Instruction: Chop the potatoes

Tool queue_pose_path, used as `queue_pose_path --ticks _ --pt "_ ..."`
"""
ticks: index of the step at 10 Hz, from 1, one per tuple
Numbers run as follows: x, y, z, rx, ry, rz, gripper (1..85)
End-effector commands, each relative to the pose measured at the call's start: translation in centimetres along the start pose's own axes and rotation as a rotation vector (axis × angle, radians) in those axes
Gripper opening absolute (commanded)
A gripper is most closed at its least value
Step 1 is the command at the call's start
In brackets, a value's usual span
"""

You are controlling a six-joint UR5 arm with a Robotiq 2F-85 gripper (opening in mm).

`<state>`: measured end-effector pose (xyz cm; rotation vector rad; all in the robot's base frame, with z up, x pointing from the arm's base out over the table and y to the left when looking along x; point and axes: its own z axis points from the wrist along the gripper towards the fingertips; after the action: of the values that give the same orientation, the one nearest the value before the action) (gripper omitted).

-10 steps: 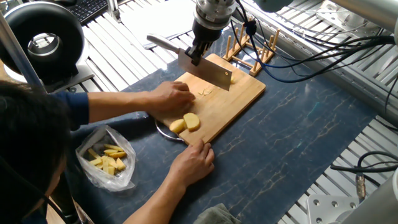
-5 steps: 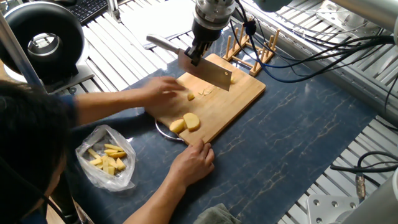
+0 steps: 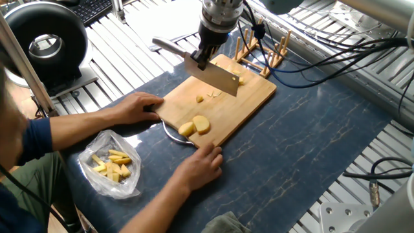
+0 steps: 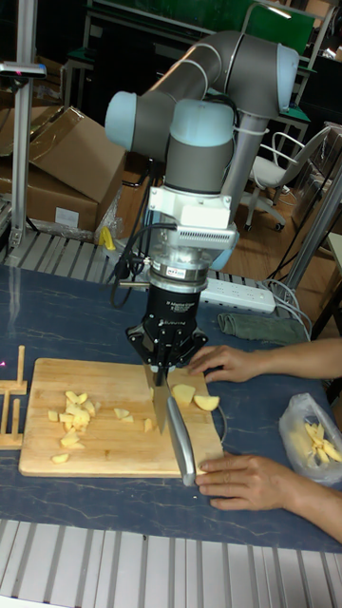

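Gripper (image 3: 202,57) clamped on cleaver (image 3: 213,77), blade above board (image 3: 249,103), not touching it. Left to right in fixed view: bag (image 3: 110,165) with yellow pieces on mat; one hand (image 3: 137,107) at board's left edge, other hand (image 3: 202,165) at near edge; two big potato chunks (image 3: 195,126) near board's front corner; small bits (image 3: 207,97) under blade; rack (image 3: 262,52) behind board.

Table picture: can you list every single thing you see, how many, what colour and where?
Cutting board: one, light wood, on the mat.
Potatoes: two big pale yellow chunks at the board's near edge, small bits further back.
Cleaver: one, silver, above the board.
Plastic bag: one, clear, yellow pieces inside, front left.
Wooden rack: one, behind the board.
Mat: one, dark blue.
Person's hands: two, steadying the board.
Gripper: one, black, jaws clamped on the cleaver.
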<state>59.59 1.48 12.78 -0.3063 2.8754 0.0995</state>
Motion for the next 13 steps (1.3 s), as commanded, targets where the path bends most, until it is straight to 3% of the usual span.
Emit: queue_pose_path --ticks 1,7,13 --pt "-0.2 0.3 0.8 -0.006 -0.006 0.037 1.0" --pt "-1.3 -0.8 2.8 0.015 -0.034 0.038 1.0" --pt "-1.2 -0.8 3.9 0.011 -0.046 0.039 1.0"
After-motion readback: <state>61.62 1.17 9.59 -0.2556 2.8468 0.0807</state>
